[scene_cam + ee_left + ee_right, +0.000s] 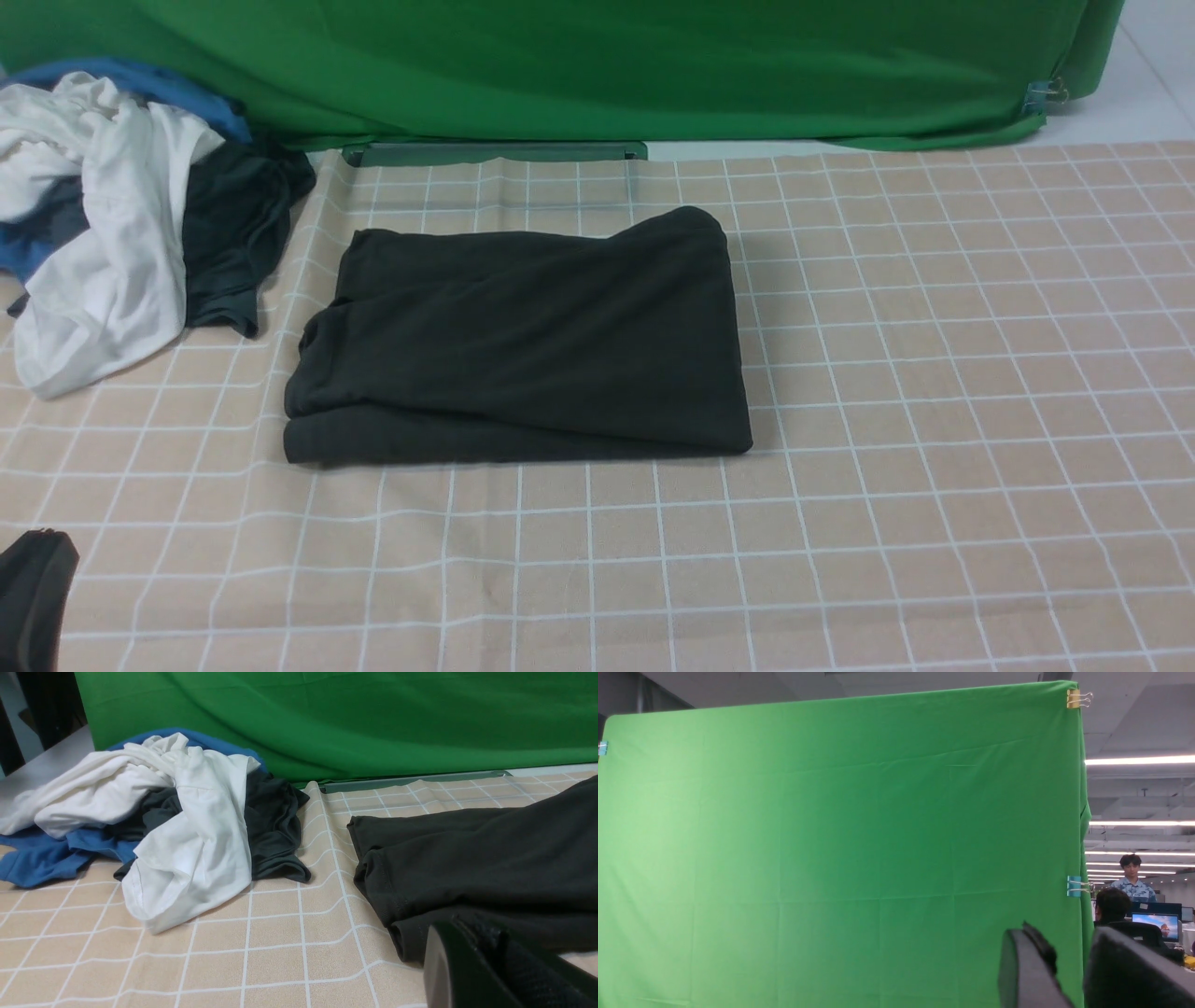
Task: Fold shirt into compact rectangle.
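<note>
Shirt (523,341) folded; left jaws shut, right jaws parted, empty.

- I take the shirt (523,341) as my landmark: it lies folded flat on the gridded cloth (934,420), left of that cloth's middle.
- Left of the shirt, and a little farther back, I see the heap of clothes (121,224); a strip of bare cloth lies between them.
- Behind the shirt I see a flat bar (495,153) on the cloth's far edge, and behind that the hanging backdrop (597,65).
- Nearer me than the shirt and well to its left, the left gripper (33,597) sits over the cloth's near corner.
</note>
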Controlling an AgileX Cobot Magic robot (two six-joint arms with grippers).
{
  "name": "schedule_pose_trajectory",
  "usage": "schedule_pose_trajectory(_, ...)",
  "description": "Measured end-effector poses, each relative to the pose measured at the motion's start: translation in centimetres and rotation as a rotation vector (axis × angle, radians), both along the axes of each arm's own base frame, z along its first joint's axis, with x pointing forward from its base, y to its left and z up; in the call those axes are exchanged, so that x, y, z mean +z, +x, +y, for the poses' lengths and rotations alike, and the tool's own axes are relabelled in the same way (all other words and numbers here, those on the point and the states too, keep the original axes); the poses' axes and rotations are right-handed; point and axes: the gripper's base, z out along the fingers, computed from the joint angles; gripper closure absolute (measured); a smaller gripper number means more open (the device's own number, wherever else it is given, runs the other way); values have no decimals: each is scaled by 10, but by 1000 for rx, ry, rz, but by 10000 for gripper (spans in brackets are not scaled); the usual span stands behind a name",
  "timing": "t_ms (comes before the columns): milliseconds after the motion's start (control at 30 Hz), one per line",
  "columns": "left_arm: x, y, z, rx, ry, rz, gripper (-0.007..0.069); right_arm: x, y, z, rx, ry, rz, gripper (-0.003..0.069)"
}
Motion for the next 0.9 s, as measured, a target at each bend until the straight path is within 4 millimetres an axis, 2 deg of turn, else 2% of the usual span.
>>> schedule_pose_trajectory(500,0,0,0,0,0,-3,606,0,0,0,-21,-34,-2,424)
schedule_pose_trajectory(600,0,0,0,0,0,-3,606,-7,1,0,-44,-70,18,424)
schedule_pose_trajectory(667,0,0,0,0,0,-3,606,-15,4,1,-79,-106,46,424)
schedule_pose_trajectory(767,0,0,0,0,-1,-3,606,-40,16,1,-160,-186,147,424)
schedule_pose_trajectory(833,0,0,0,0,-1,-3,606,-63,24,0,-201,-213,228,424)
schedule_pose_trajectory(900,0,0,0,0,-1,-3,606,-98,35,-1,-238,-234,351,424)
